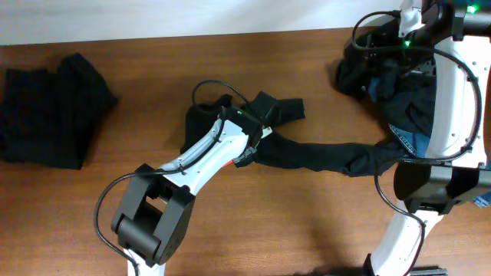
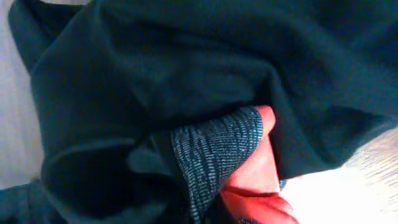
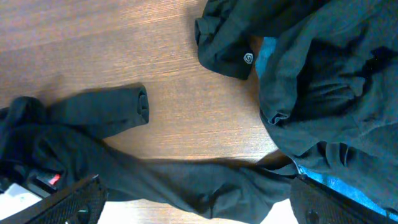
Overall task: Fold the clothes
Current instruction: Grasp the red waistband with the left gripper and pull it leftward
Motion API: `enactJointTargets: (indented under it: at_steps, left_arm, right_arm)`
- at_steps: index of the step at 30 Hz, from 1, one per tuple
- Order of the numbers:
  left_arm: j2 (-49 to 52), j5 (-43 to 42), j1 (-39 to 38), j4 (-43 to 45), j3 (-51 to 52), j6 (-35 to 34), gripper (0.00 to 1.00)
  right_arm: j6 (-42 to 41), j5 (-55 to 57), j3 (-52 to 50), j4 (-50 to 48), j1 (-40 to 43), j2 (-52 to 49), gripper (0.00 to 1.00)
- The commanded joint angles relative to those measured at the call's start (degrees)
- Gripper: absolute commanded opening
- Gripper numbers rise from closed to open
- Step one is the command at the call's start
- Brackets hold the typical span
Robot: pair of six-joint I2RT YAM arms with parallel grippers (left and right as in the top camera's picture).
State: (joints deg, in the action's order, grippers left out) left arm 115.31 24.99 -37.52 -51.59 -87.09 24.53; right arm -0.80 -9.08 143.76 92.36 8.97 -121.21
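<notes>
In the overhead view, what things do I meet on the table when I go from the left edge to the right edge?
Black pile of clothes → left gripper, shut on the black trousers → their long leg → heap of dark clothes with blue denim.

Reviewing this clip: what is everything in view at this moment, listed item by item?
folded garment: one, black, left end of the table.
long garment: one, black, stretched from the table's centre to the heap on the right.
clothes heap: one, dark fabric with blue denim showing, far right.
table: one, brown wood, under everything.
left gripper: one, centre, shut on the long garment.
right gripper: one, open, above the long garment beside the heap.
</notes>
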Motion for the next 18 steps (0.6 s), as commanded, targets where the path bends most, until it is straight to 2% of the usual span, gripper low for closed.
enactJointTargets:
  at_steps: [1, 7, 14, 18]
  left_arm:
    - [0.0, 6.6, 1.1, -1.0, -1.3, -5.9, 0.00]
    - [-3.8, 7.6, 7.4, -4.6, -8.0, -10.9, 0.00]
    - [-7.5, 2.8, 19.2, -8.4, -17.0, -11.0, 0.00]
    - [-7.5, 2.8, 25.8, -9.8, -17.6, -11.0, 0.00]
  right_arm:
    - [0.6, 0.5, -0.3, -0.2, 0.1, 1.6, 0.99]
    - [0.6, 0.5, -0.3, -0.2, 0.1, 1.6, 0.99]
    - [0.6, -0.9, -0.3, -0.2, 0.1, 1.6, 0.99]
    - [0.6, -1.3, -0.3, -0.1, 0.0, 1.6, 0.99]
